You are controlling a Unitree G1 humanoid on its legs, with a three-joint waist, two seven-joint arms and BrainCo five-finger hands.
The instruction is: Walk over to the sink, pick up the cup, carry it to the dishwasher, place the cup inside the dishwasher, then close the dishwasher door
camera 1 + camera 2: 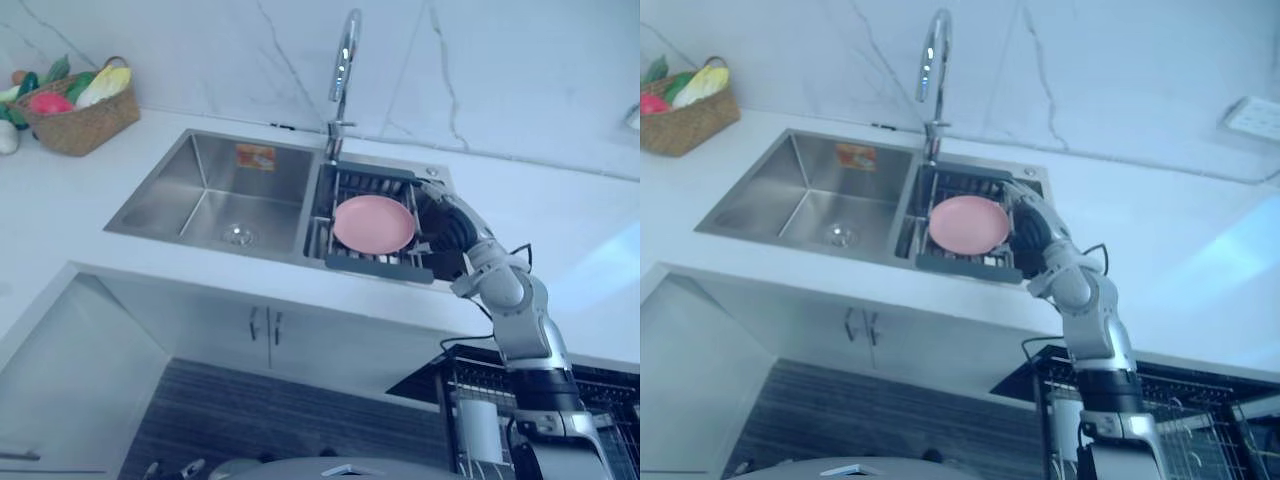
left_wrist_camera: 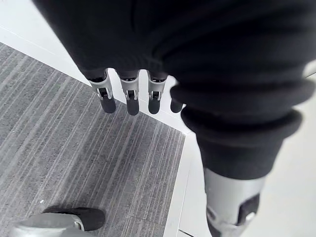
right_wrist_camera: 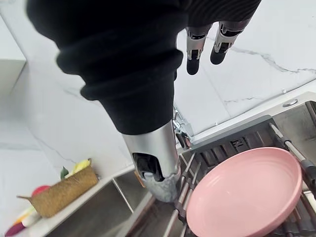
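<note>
Right hand, seen from the left eye, is stretched out over the drying rack that spans one bowl of the sink. Its dark cover is just beside the pink plate lying on that rack. The faucet rises beyond the plate, and a woven basket of produce sits well away from the hand across the counter. Under the forearm the dishwasher rack stands out, and in it is a pale upright cylinder that may be a cup; we cannot tell. From the right eye we read the same reach, and whether the hand touches the plate's rim we cannot say. In the left wrist view our left hand hangs idle above the grey striped floor, its fingers loose and holding nothing. In the right wrist view the fingers are straight and uncurled, empty, with the plate below them. Neither hand holds the cup, and we cannot place it at the sink. We judge the pickup step to be in hand, with no grasp made. The next move calls for curling the fingers round the plate.
</note>
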